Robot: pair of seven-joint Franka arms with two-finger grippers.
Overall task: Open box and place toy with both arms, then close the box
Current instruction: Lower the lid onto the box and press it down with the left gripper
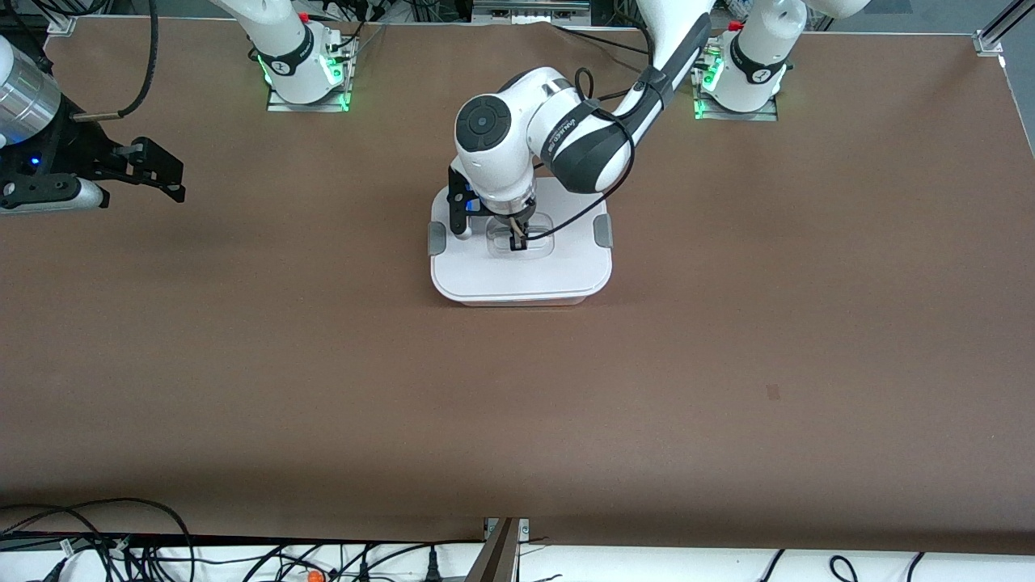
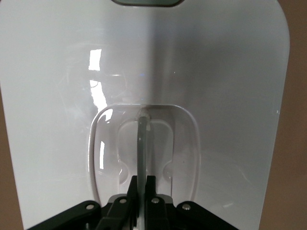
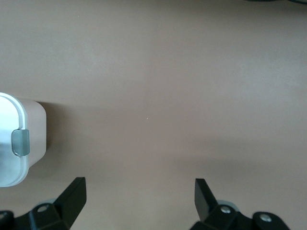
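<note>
The box [image 1: 517, 275] stands in the middle of the table with its white lid on the pale pink tub. My left gripper [image 1: 517, 240] reaches down into the lid's recessed centre. In the left wrist view, the left gripper [image 2: 143, 178] is shut on the thin upright handle [image 2: 143, 143] there. My right gripper [image 1: 162, 174] hangs open over bare table toward the right arm's end. In the right wrist view, the right gripper [image 3: 140, 187] has nothing between its fingers, and the box [image 3: 36, 129] shows off to one side. The toy is out of view.
Grey clips [image 1: 437, 239] [image 1: 602, 232] sit on the two short sides of the lid, one of them also showing in the right wrist view as a clip [image 3: 20, 143]. Brown table [image 1: 728, 364] spreads all round the box. Cables lie along the table's near edge [image 1: 121, 541].
</note>
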